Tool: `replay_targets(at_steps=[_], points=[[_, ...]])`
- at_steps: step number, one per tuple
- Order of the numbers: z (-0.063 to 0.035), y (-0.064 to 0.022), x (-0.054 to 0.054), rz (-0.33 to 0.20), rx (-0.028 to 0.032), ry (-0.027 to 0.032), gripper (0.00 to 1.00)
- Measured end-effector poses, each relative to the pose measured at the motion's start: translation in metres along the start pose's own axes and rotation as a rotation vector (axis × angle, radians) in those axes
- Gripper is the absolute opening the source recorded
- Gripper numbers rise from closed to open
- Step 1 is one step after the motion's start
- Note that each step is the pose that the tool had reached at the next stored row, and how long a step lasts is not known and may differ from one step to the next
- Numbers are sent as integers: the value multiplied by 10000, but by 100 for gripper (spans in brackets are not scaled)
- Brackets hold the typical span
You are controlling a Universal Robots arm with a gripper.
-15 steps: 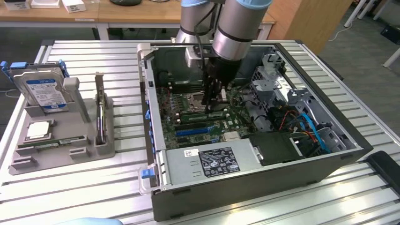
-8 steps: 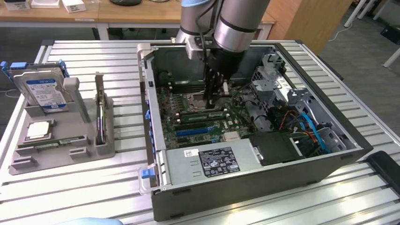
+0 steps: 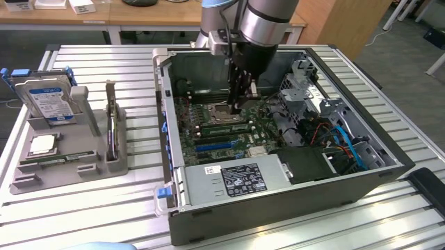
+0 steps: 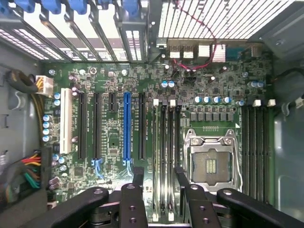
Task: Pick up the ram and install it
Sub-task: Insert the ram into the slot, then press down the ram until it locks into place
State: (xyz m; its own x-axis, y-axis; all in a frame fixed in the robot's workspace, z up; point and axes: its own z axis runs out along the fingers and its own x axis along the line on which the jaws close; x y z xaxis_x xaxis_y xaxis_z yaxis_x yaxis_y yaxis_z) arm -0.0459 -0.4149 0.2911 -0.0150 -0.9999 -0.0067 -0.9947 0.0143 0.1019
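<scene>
on the counter's [image 3: 104,213] left, one grey tray [image 3: 97,159] holds one upright hard drive [image 3: 50,101], one processor chip [image 3: 43,144] and one ram [image 3: 59,158] lying flat toward its near side. right of it, inside one open computer case [image 3: 389,172], the two fingers [image 4: 137,176] hang spread apart, gripping nothing, above the motherboard [image 3: 208,139].

A slatted metal surface [image 3: 104,62] carries two main things. An open computer case [image 3: 278,208] lies on its side across the middle and towards the exterior view's right, its open side up. Well apart from it, towards the exterior view's left, sits a grey holder tray [image 3: 90,130] (it bears an upright hard drive [image 3: 50,101], a square processor [image 3: 43,144] and the ram [image 3: 59,158], lying flat). A black block [image 3: 428,190] rests at the surface's edge, beside the case.
</scene>
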Motion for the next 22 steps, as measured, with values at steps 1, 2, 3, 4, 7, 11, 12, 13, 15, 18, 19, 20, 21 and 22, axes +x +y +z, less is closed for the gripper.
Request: replay_targets(at_steps=[1,2,3,4,7,11,12,13,15,18,19,20,21,22], points=[[-24,3,0,0,0,0,38],[-41,4,0,0,0,0,38],[-52,5,0,0,-1,1,38],[-54,5,-1,-1,0,-2,38],[-55,5,-1,-2,-11,-2,38],[-56,5,0,0,-12,-1,38],[-56,5,0,0,-12,0,38],[-56,5,-1,0,-12,-1,38],[-56,5,0,0,-12,-1,38],[-56,5,-1,0,-12,-1,38],[-56,5,-1,0,-12,-1,38],[-56,5,-1,0,-12,0,38],[-56,5,-1,0,-12,-1,38],[-56,5,-1,0,-12,0,36]])
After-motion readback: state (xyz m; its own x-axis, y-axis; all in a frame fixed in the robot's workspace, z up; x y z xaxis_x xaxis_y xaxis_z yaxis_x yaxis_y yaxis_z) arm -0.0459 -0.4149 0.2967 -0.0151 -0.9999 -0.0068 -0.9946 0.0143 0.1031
